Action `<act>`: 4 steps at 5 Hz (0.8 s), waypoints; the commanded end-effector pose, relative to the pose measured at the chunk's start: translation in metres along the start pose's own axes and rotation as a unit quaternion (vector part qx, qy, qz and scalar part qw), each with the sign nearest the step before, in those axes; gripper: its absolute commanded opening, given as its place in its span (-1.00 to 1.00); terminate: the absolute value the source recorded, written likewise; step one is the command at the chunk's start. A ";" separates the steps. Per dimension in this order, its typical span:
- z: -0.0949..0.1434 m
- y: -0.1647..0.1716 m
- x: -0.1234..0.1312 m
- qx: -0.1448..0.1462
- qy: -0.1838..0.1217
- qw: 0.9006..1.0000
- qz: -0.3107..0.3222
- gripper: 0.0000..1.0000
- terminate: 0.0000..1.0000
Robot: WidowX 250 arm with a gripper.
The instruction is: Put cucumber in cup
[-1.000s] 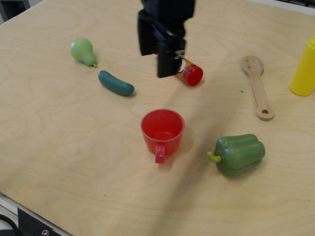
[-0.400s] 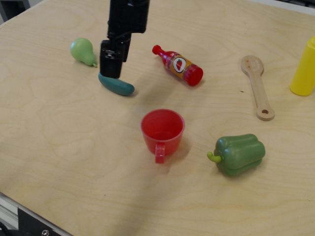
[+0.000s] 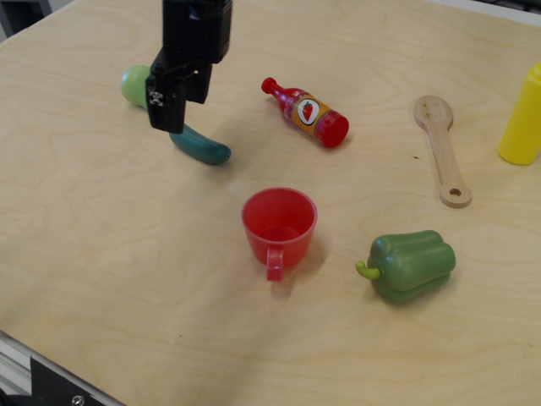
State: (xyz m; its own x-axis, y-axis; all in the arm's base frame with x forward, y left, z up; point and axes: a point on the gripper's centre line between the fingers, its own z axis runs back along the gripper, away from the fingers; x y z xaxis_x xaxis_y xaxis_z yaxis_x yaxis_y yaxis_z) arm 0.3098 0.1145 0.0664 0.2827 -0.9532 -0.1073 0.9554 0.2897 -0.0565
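Note:
The dark teal-green cucumber (image 3: 205,148) lies on the wooden table, left of centre. Its left end is hidden behind my black gripper (image 3: 180,112). The gripper hangs over that end, just above the table, and its two fingers stand apart, so it looks open and holds nothing. The red cup (image 3: 280,222) stands upright in the middle of the table, below and to the right of the cucumber. Its handle points toward the front edge and it is empty.
A light green pear (image 3: 133,85) lies just left of the gripper, partly hidden. A red sauce bottle (image 3: 306,112) lies right of it. A green bell pepper (image 3: 411,265), a wooden spoon (image 3: 443,148) and a yellow bottle (image 3: 523,118) are at the right.
The gripper has moved left from above the sauce bottle to the cucumber's left end. The sauce bottle is now fully in view. No object has moved.

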 end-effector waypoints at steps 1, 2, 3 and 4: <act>-0.022 0.032 -0.002 0.002 -0.035 0.999 -0.007 1.00 -1.00; -0.041 0.038 0.000 -0.009 -0.049 0.999 -0.018 1.00 -1.00; -0.044 0.040 0.003 0.000 -0.057 0.998 -0.032 1.00 -1.00; -0.042 0.041 0.004 0.002 -0.059 0.998 -0.035 1.00 -1.00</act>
State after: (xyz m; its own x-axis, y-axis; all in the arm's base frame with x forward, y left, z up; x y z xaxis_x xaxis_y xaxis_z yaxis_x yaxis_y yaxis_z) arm 0.3307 0.1260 0.0085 0.2345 -0.9719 0.0219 0.9684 0.2315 -0.0929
